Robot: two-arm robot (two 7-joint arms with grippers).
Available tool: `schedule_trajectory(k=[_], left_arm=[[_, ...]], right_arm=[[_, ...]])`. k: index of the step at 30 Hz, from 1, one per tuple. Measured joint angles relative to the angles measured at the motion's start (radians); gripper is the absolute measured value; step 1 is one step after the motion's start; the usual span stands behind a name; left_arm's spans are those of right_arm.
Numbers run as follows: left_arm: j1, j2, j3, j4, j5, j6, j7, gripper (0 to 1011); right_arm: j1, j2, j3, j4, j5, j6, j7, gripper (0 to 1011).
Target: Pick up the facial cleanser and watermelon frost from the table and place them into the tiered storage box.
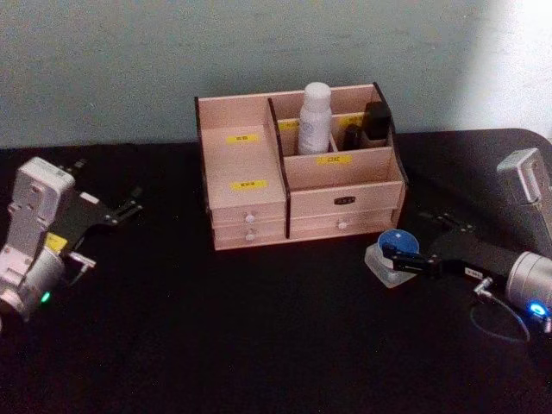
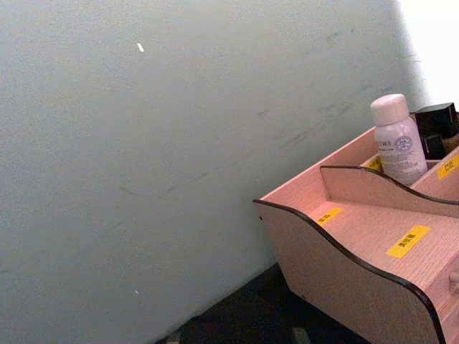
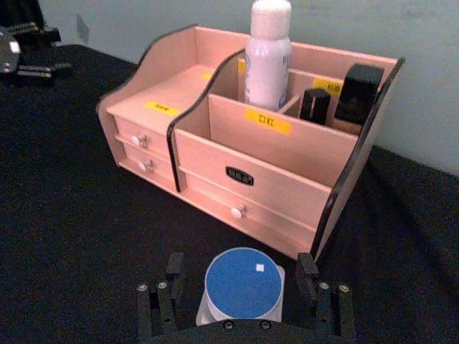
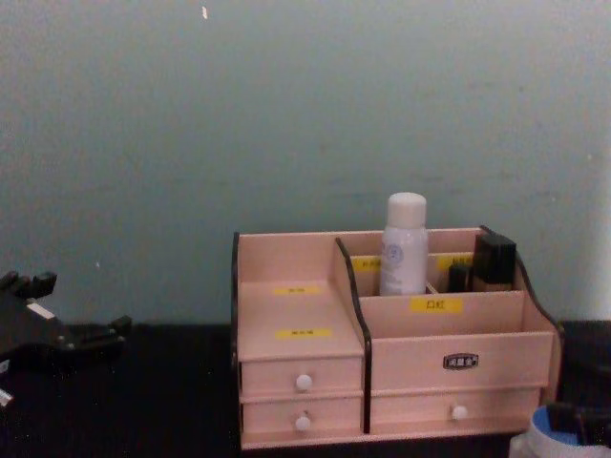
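On my tiered storage box (image 3: 301, 165), the yellow label (image 3: 267, 120) on the inner divider of the right-hand section reads 口红. The other yellow labels (image 1: 248, 184) carry dark characters too small for me to read. A dark oval badge (image 3: 239, 175) on the front panel above the right drawer (image 3: 215, 168) has pale lettering I cannot make out, and the print on the white bottle (image 2: 398, 143) is illegible
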Motion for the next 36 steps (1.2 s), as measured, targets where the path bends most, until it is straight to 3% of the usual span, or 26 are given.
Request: schedule_trajectory(k=[11,36], left_arm=[[0.000,0.000,0.000,0.000,0.000,0.000,0.000,1001],[0.000,0.000,0.000,0.000,0.000,0.000,0.000,1001]], right_arm=[[0.032,-0.020,-0.030,0.048,0.000,0.022,-0.015,1000],[0.047,-0.030,-0.052,0.072,0.009,0.047,-0.035,1000]])
